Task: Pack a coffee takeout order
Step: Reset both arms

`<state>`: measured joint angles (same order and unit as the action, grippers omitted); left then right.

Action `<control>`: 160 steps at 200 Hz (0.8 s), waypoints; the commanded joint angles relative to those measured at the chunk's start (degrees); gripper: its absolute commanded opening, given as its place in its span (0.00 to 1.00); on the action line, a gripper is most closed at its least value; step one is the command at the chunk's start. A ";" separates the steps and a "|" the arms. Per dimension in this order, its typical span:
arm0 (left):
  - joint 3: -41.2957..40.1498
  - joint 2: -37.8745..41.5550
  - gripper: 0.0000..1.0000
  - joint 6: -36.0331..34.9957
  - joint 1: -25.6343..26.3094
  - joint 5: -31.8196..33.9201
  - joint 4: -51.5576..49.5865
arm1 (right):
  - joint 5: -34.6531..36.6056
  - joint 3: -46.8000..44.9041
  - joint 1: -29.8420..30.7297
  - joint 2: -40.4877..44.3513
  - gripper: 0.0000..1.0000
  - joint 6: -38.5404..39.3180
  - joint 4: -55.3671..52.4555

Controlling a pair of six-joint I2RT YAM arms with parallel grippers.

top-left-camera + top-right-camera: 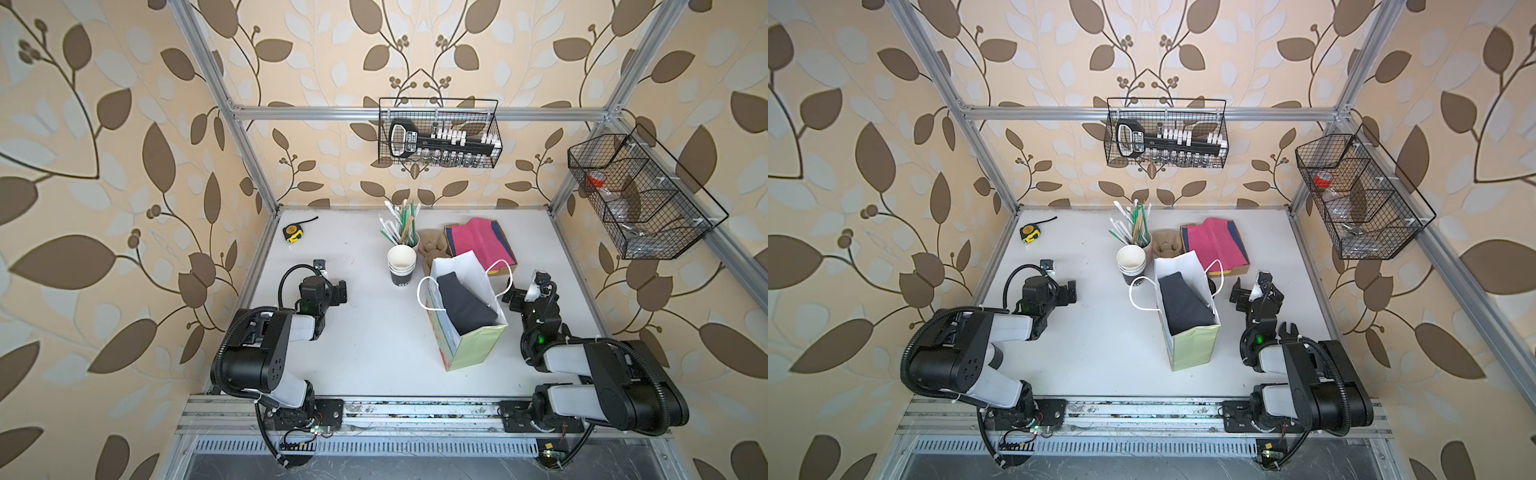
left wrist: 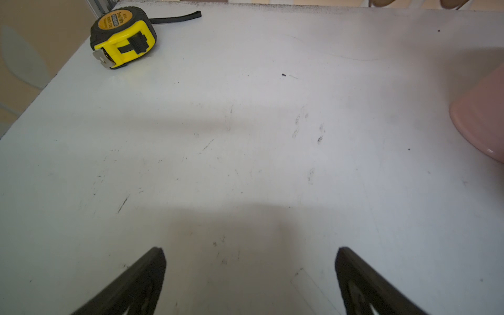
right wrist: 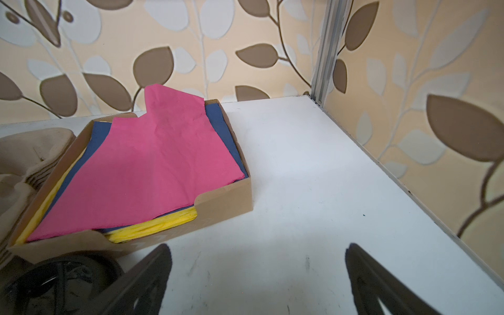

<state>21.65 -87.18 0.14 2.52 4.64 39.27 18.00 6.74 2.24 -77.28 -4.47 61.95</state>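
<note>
While both arms sit low on the white table [image 1: 353,353], neither holds anything. On the left gripper [image 2: 251,248] the jaws are spread wide w/ nothing btwn them, over bare tabletop on the left side, well apart from the order items. On the right gripper [image 3: 259,245] the jaws are also spread wide and empty, just right of the bag [image 1: 478,349], facing the far right corner.

That bag stands upright right of ctr, mouth open, white inside, pale green outside. Inside it the dark sheet [image 1: 465,305] leans against the wall, top edge near the rim.

Just left of the bag's far edge a stack of black cups [image 1: 402,266], white inside, stands upright. A tan cup carrier [image 1: 432,249] lies just beyond the bag, btwn the cups and a cardboard tray [image 3: 226,196]. A round black lid [image 3: 54,278], blurred in the right wrist view, sits at the tray's near corner, close to one finger of the right gripper. In the tray a pink sheet [image 3: 152,163] lies on blue and yellow ones.

Behind the stack, straws [image 1: 401,222] stand in a cup; a tape measure [image 2: 122,35] lies near the far left corner.
</note>
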 commanded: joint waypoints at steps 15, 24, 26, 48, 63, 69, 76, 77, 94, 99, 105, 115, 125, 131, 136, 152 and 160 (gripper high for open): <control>0.77 1.34 0.99 -0.41 -0.48 -0.80 2.66 | 0.52 1.24 0.28 0.34 1.00 0.51 0.54; 0.72 1.29 0.99 -0.49 -0.49 -0.79 2.76 | 0.55 1.24 0.31 0.40 1.00 0.49 0.54; 0.69 1.32 0.99 -0.52 -0.46 -0.82 2.79 | 0.52 1.23 0.31 0.38 1.00 0.51 0.54; 0.46 1.44 0.99 -0.77 -0.45 -1.59 3.05 | 0.54 1.17 0.33 0.39 1.00 0.51 0.54; 0.30 1.43 0.99 -2.21 -0.42 -4.85 3.32 | 0.50 1.23 0.28 0.37 1.00 0.51 0.54; 0.32 1.49 0.99 -2.10 -0.60 -5.00 3.32 | 0.53 1.21 0.31 0.37 1.00 0.51 0.54; 0.32 1.46 0.99 -0.68 -0.76 -2.35 3.28 | 0.50 1.24 0.28 0.37 1.00 0.49 0.54; 0.37 1.43 0.99 -0.28 -0.72 -1.43 3.28 | 0.48 1.25 0.25 0.37 1.00 0.50 0.54; -1.28 2.12 0.99 3.85 -0.77 7.93 5.40 | 0.55 1.25 0.31 0.37 1.00 0.49 0.54; -0.96 1.95 0.99 3.49 -0.73 7.58 5.01 | 0.55 1.25 0.31 0.38 1.00 0.50 0.49; -0.22 1.45 0.99 1.01 -0.74 3.07 4.22 | 0.52 1.25 0.28 0.33 1.00 0.47 0.54; 1.20 1.21 0.99 -2.64 -0.80 -6.23 2.17 | 0.55 1.21 0.31 0.37 1.00 0.47 0.54; -0.07 1.60 0.99 -0.90 -0.97 -2.78 3.86 | 0.55 1.20 0.31 0.38 1.00 0.46 0.54; 0.90 1.26 0.99 0.49 -0.95 0.26 2.50 | 0.55 1.25 0.31 0.37 1.00 0.47 0.54; 1.10 1.07 0.99 0.67 -1.02 0.51 2.08 | 0.55 1.23 0.26 0.37 1.00 0.51 0.54; 0.82 1.23 0.99 0.58 -1.02 0.59 2.61 | 0.50 1.26 0.31 0.37 1.00 0.51 0.51; 0.85 1.25 0.99 0.63 -1.00 0.57 2.39 | 0.48 1.21 0.31 0.46 1.00 0.49 0.45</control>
<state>21.34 -86.98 0.54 1.80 4.45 40.53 18.02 6.76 2.24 -77.28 -4.47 61.93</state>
